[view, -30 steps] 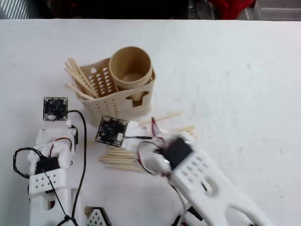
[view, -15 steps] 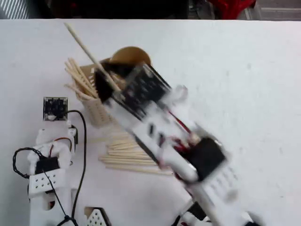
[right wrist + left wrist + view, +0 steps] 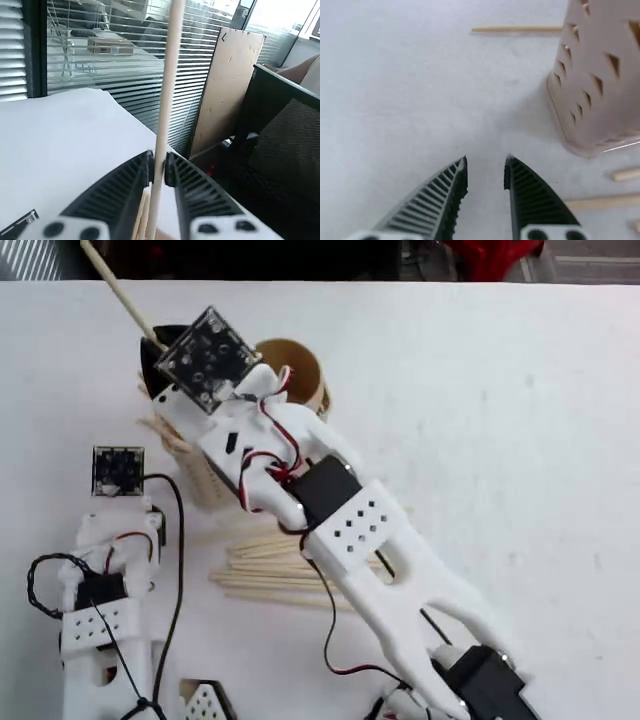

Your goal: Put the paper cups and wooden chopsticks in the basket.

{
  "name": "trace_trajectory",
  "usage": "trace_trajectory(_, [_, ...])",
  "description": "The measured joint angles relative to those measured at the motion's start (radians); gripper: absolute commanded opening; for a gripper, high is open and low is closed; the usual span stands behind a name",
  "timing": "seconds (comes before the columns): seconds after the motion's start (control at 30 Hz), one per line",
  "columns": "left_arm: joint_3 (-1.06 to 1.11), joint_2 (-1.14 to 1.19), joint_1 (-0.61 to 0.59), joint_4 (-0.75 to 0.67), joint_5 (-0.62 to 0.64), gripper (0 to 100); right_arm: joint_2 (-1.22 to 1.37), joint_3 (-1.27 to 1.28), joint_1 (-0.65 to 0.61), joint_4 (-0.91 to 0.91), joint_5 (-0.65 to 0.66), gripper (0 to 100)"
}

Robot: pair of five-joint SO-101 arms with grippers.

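We record the right gripper [image 3: 159,162] clenched on a single wooden chopstick [image 3: 170,75], the stick pinched between its jaws.

In the high view the right arm [image 3: 350,530] stretches from the lower right of the frame to the upper left. Its head stands above the basket [image 3: 205,485], and the held stick slants away past the far edge of the table [image 3: 500,390] toward the upper left corner.

One paper cup [image 3: 305,370] stands upright inside the basket, left of centre in the upper frame, partly covered by the arm. Several chopsticks in the basket [image 3: 160,430] lean out at its left side.

A loose pile of chopsticks [image 3: 265,575] lies flat on the table below the basket, its right end under the arm.

The left gripper [image 3: 486,167] is released, jaws parted, low over the bare table just beside the basket's perforated wall. A single stick [image 3: 517,29] lies on the table beyond it.
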Motion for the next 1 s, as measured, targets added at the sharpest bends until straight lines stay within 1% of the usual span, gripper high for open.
trace_trajectory(0.03, [0.0,0.0,0.0,0.0,0.0,14,-0.002,0.0,-0.002,0.014,-0.028,24.5])
trace_trajectory(0.1, [0.0,0.0,0.0,0.0,0.0,14,-0.002,0.0,-0.002,0.058,-0.064,24.3])
trace_trajectory(0.23, [0.0,0.0,0.0,0.0,0.0,14,-0.084,0.0,0.0,0.192,-0.078,15.9])
trace_trajectory(0.33, [0.0,0.0,0.0,0.0,0.0,14,-0.169,0.0,-0.002,0.341,-0.081,10.0])
trace_trajectory(0.4, [0.0,0.0,0.0,0.0,0.0,14,-0.226,0.0,-0.002,0.436,-0.081,7.6])
trace_trajectory(0.53, [0.0,0.0,0.0,0.0,0.0,14,-0.334,0.0,0.069,0.658,-0.081,5.9])
trace_trajectory(0.57, [0.0,0.0,0.0,0.0,0.0,14,-0.364,0.0,0.092,0.712,-0.074,5.6])
trace_trajectory(0.63, [0.0,0.0,0.0,0.0,0.0,14,-0.417,-0.002,0.15,0.815,-0.008,5.6])
trace_trajectory(0.73, [-0.003,0.0,0.0,0.017,0.0,14,-0.494,-0.002,0.259,0.974,0.149,5.6])
trace_trajectory(0.8, [-0.048,0.0,-0.003,0.094,0.0,14,-0.539,0.002,0.342,1.096,0.238,5.6])
trace_trajectory(0.9, [-0.199,0.0,-0.04,0.308,-0.018,14,-0.594,0.069,0.519,1.246,0.288,5.5])
trace_trajectory(1.0, [-0.396,0.0,-0.061,0.56,-0.147,14,-0.647,0.207,0.686,1.289,0.33,3.5])
